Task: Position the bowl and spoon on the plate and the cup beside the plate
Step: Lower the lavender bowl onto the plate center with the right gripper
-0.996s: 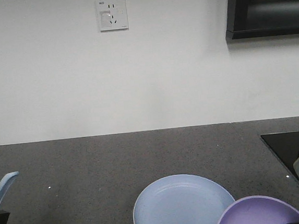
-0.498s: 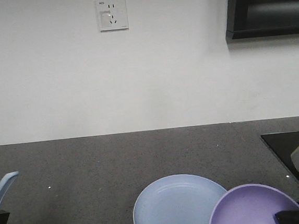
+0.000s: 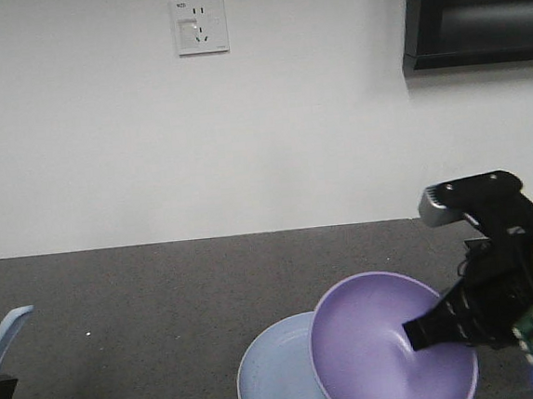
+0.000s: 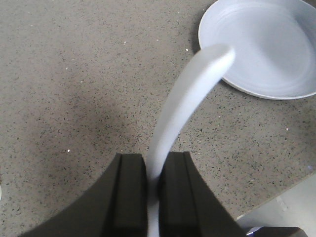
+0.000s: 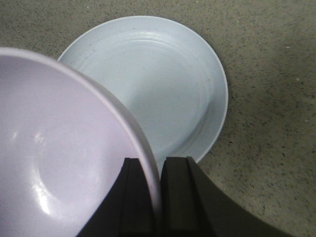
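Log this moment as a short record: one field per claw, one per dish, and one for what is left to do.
left claw: shut on the spoon, handle sticking out ahead
right claw: shut on the bowl, pinching its rim
bowl: tilted, overlapping the plate's right side in the front view; contact cannot be told
plate: flat on the counter, visible part bare
cup: in no view
left to do: bowl and spoon not yet set on plate
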{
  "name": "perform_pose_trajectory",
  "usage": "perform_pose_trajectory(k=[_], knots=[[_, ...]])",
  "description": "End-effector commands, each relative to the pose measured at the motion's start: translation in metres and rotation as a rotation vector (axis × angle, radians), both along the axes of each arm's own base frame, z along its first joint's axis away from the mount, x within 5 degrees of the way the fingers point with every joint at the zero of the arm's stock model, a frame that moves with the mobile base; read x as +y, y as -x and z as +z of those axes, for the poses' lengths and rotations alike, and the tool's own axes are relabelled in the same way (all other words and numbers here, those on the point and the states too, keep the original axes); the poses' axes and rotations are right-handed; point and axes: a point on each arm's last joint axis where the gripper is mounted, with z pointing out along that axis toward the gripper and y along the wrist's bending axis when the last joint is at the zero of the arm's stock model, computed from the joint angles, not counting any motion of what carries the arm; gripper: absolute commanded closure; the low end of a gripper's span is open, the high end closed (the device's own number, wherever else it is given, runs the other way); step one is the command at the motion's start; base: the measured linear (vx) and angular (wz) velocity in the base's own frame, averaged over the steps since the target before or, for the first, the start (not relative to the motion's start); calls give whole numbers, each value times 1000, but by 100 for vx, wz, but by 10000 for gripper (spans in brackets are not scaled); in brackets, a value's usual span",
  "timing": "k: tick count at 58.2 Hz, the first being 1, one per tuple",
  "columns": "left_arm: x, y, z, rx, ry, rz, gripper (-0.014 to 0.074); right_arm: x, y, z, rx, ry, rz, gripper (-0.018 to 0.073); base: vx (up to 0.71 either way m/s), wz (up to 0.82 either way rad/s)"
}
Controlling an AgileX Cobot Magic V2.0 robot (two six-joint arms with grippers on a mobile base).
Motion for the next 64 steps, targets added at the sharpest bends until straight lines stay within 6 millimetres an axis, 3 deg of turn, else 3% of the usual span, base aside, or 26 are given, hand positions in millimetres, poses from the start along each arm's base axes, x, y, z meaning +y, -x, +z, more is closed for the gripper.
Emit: perform_pose_trajectory(k=[1, 15, 26, 44, 64], knots=[[-2, 1, 15, -90, 50, 9, 421, 6, -24, 13, -16, -19, -13, 492, 0, 0], [-2, 1, 15, -90, 50, 9, 421, 7, -86, -18, 221, 13, -70, 488, 0, 0], [-2, 1, 15, -90, 50, 9, 421, 17, -115, -37, 272, -8, -60, 483, 0, 0], [-2, 1, 15, -90, 50, 9, 421, 29, -134, -64, 307, -75, -32, 463, 0, 0], [-2, 1, 15, -90, 50, 9, 421, 42, -137, -73, 285, -55, 42, 319, 0, 0]])
